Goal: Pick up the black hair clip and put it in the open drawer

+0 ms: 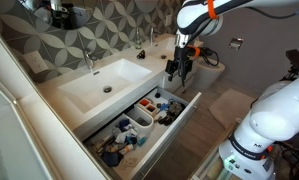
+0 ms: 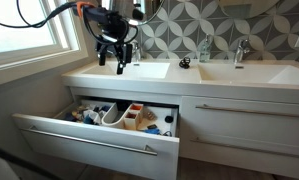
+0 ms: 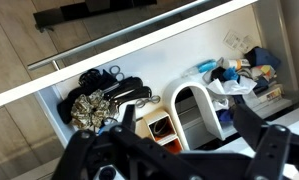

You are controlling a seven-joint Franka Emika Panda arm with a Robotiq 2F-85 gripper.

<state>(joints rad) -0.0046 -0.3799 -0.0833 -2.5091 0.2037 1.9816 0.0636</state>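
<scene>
A small black pronged thing that looks like the black hair clip (image 2: pixel 185 63) lies on the white counter between the two basins, near the chrome faucets. The open drawer (image 2: pixel 89 145) is pulled out below the counter, with white divider bins and mixed toiletries; it also shows in an exterior view (image 1: pixel 179 125) and in the wrist view (image 3: pixel 169 62). My gripper (image 1: pixel 177 70) (image 2: pixel 117 62) hangs fingers-down above the drawer, well apart from the clip. In the wrist view its fingers (image 3: pixel 186 114) are spread wide with nothing between them.
A white arched bin (image 3: pixel 194 110), a small orange-lined box (image 3: pixel 157 128), dark hair items (image 3: pixel 114 92) and blue packets (image 3: pixel 239 70) fill the drawer. A rectangular basin (image 1: pixel 109 80) and faucets (image 2: pixel 239 50) stand on the counter. A window (image 2: pixel 24 25) is beside it.
</scene>
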